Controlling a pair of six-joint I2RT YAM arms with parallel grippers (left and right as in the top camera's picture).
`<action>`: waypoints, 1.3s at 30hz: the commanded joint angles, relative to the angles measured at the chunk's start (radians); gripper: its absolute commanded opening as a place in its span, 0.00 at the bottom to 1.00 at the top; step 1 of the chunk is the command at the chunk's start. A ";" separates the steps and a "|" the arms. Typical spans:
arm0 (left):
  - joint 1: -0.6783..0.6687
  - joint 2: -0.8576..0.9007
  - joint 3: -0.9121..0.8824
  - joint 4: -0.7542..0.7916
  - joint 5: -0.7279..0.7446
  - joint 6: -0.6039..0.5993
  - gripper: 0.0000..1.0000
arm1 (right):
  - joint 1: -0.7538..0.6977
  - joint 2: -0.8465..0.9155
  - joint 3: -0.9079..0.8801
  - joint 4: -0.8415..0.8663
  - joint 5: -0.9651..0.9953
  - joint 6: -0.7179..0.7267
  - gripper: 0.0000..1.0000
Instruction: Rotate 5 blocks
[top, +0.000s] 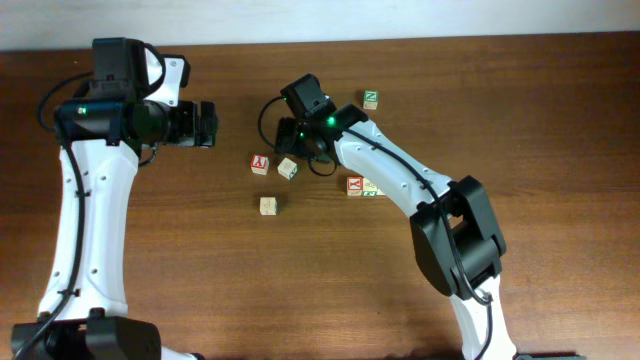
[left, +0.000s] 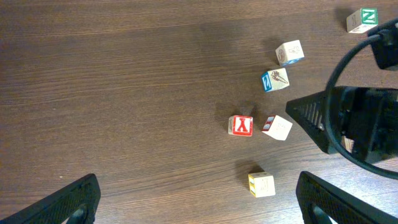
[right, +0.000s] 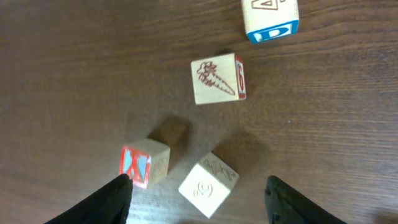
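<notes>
Two arms: white, both reaching over a dark wooden table (top: 520, 90) scattered with small letter cubes.
Left claw (top: 210, 123): spread wide and pinching nothing; it hangs over bare wood, well apart from the cluster of cubes.
Right claw (right: 198, 182): fingers (right: 115, 202) spread apart and pinching nothing; it hovers low over the middle of the cluster.
Pale block (left: 277, 127): flat on the table between the right claw's fingers, clear of both and turned cornerwise to them.
Red X block (left: 240, 126): just beside the pale block without touching it, and close to one finger of the right claw.
Carrot block (right: 217, 78): carrot drawing on top and a red-printed side; it sits past the right claw's fingertips, apart from its neighbours.
Yellowish block (top: 268, 206): alone on the table, a little apart from the red X block.
Other red block (top: 354, 185): beside the right arm's forearm, away from the claw.
Blue-lettered cube (right: 270, 18): beyond the carrot block.
Green N cube (top: 371, 98): off by itself, well apart from the rest.
</notes>
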 joint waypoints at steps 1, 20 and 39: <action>0.003 0.006 0.019 0.001 0.014 -0.010 0.99 | 0.023 0.043 0.010 0.002 0.020 0.057 0.66; 0.003 0.006 0.019 0.001 0.014 -0.010 0.99 | 0.055 0.127 0.003 -0.002 0.052 0.018 0.44; 0.003 0.006 0.019 0.001 0.014 -0.010 0.99 | -0.013 0.078 0.006 -0.413 0.069 -0.241 0.38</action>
